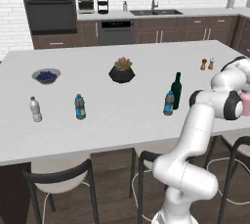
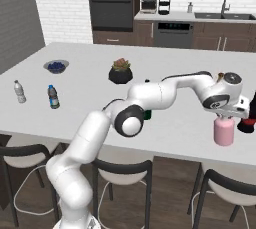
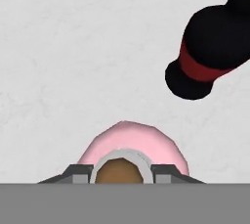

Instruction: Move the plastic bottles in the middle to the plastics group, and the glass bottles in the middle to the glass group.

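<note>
I've got the gripper (image 2: 224,117) clamped on the neck of the pink bottle (image 2: 224,131), out at the right end of the island counter (image 1: 122,105), close to its near edge. In the hand view the two fingers (image 3: 75,173) sit tight either side of the cap, with the pink shoulder (image 3: 132,140) spreading out below them. The bottle hangs upright, its base at or just above the countertop — I can't tell which from here.

Handling-wise, I'd treat it as glass: stiff, smooth, fairly heavy for its squat shape, and unforgiving if it knocks anything. The neck is the sensible hold, narrow enough for the jaws, but the weight sits well below the grip, so I'd expect it to swing if I move sharply.

Just beside it is a dark bottle with a red band (image 3: 207,52), part of the glass group — near, not touching as far as I can see. It's cut off at the frame edge in the hand view and at the right margin of the right base view, so I can't judge how much room lies beyond it.

Back in the middle, the green bottle (image 1: 176,90) and blue-capped water bottle (image 1: 168,103) stand just beside each other. The frame edge cuts off much of the pink bottle in the left base view.
</note>
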Controlling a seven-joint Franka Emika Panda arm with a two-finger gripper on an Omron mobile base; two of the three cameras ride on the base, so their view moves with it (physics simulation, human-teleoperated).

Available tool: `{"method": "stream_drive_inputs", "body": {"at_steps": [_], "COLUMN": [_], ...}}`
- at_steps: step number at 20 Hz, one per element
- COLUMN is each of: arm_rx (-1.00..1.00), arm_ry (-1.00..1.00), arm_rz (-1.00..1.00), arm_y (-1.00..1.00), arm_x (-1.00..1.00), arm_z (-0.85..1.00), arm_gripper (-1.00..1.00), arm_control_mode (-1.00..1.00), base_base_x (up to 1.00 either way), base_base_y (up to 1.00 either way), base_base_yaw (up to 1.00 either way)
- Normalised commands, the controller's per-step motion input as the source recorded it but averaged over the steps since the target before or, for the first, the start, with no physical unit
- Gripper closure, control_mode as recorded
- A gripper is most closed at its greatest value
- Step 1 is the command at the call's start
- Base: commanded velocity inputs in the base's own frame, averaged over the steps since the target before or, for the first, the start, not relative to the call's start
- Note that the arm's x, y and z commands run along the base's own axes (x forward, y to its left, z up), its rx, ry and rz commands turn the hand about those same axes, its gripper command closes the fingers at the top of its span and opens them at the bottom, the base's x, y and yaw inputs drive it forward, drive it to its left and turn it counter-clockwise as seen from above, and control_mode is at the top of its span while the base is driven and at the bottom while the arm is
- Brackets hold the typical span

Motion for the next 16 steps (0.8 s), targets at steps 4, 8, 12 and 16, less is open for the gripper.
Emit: {"method": "stream_drive_inputs", "body": {"at_steps": [4,8,12,16], "arm_rx": [-0.11,-0.01,0.0,0.01], "arm_ry": [0.0,0.01,0.0,0.0], "arm_rz": [0.0,0.0,0.0,0.0], "arm_y": [-0.19,-0.22,-0.23,-0.21], "arm_x": [0.43,0.15,-0.32,-0.42], "arm_z": [-0.2,-0.27,-0.41,-0.36], "arm_gripper": [1.0,1.0,1.0,1.0], "arm_control_mode": [-1.0,-1.0,-1.0,-1.0], "base_base_x": [0.0,0.0,0.0,0.0], "base_base_y": [0.0,0.0,0.0,0.0], "base_base_yaw": [0.0,0.0,0.0,0.0]}}
